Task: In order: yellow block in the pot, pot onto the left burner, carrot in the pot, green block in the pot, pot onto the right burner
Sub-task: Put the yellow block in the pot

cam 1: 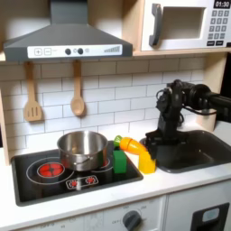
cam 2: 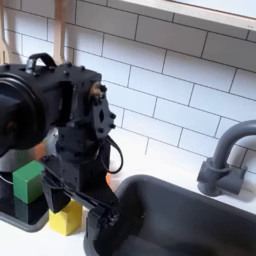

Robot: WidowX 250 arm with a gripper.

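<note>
Pot stands on the black cooktop between the two red-ringed burners, its base overlapping the right burner in the first exterior view. Just to its right there stands the green block, with the carrot lying beside it on the desk. In the second exterior view the yellow block sits by the sink edge. The microwave clock reads 01:30 (other writing is too small to read). The arm rises folded over the sink, and its claw points downward; its jaws are apart.
</note>
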